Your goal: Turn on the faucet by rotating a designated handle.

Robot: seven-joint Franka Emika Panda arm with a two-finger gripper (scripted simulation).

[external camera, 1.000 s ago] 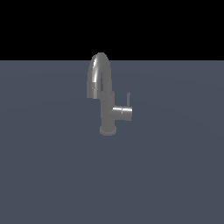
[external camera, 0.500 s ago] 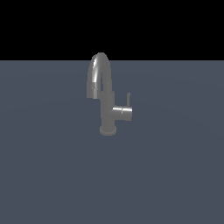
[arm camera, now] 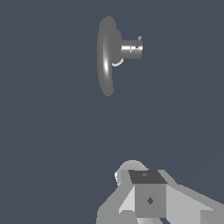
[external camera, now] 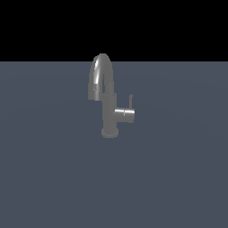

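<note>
Standing upright on the grey floor [external camera: 53,178], the faucet [external camera: 105,95] has its handle [external camera: 126,114] untouched; gripper [arm camera: 146,197] well apart, its state unclear.

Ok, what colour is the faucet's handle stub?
Grey brushed metal, with a bright highlight band; the handle matches the faucet. Best seen in the exterior view.

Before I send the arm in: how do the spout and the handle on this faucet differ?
The spout is tall and arched, curving over toward the exterior view's left; the handle is a short horizontal stub sticking out toward the exterior view's right. The spout tops the faucet; the handle sits low on the body and carries a thin upright lever rod. Both are grey brushed metal.
</note>
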